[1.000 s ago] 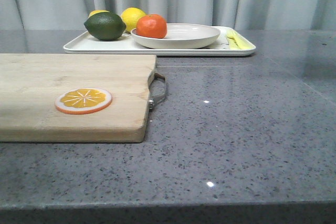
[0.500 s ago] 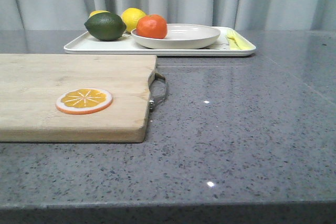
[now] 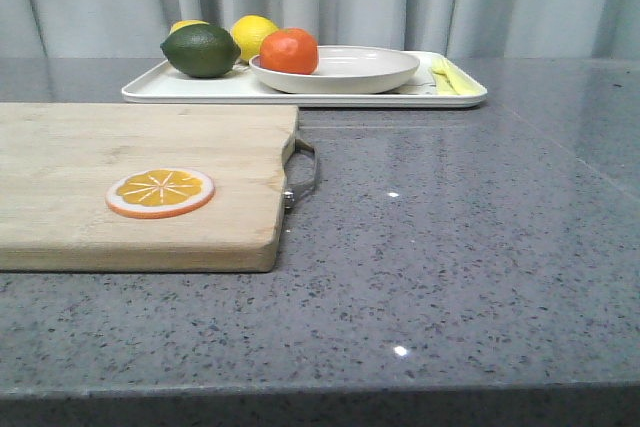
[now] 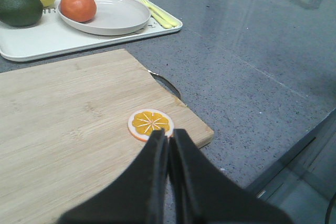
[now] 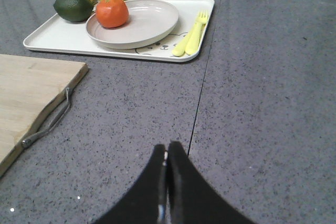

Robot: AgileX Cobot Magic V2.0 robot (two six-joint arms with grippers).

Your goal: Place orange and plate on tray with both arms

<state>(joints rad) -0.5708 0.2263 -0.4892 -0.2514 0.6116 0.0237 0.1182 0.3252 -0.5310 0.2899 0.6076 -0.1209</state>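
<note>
Orange (image 3: pixel 289 50) sat in the plate (image 3: pixel 345 69) on the tray (image 3: pixel 300 88) in your front view; placement looked done. Your left wrist view showed the left gripper (image 4: pixel 168 141) closed and empty. Your right gripper (image 5: pixel 166 151) was likewise pinched together; nothing more seemed needed.

Cut off and partly hidden

The pale wooden cutting board (image 3: pixel 140 182) runs past the front view's left edge; behind the dark green lime (image 3: pixel 200 49), one yellow lemon (image 3: pixel 186 24) barely shows.
</note>
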